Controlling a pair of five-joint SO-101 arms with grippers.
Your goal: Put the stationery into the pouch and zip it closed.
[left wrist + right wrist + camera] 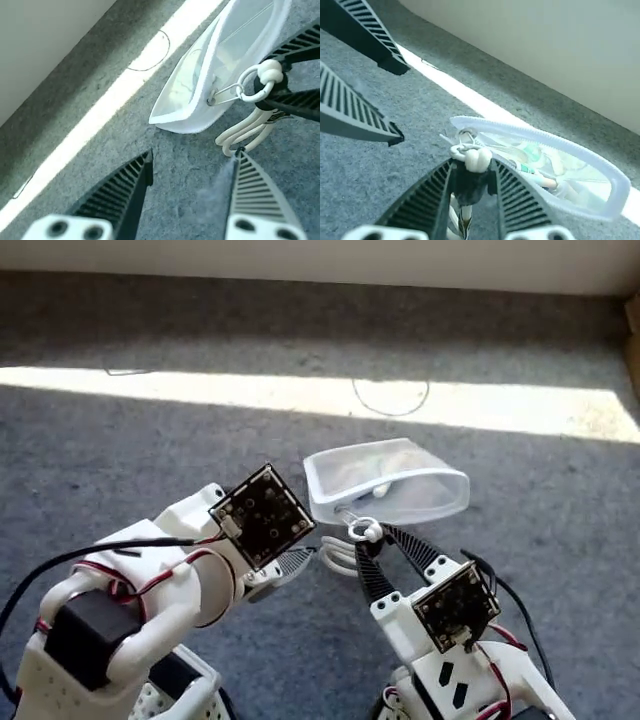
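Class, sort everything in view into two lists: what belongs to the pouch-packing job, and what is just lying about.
Job: pouch, stationery inside it, zip pull, right gripper shut on it, open left gripper.
Lying about: thin wire loop on the carpet.

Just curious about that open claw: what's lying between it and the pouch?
Bare grey carpet separates the left gripper from the pouch in the left wrist view; white cord loops lie alongside.

Grey carpet (150, 470) runs to a pale wall (300, 255) — a bright sunlight band (200, 390) crosses it.
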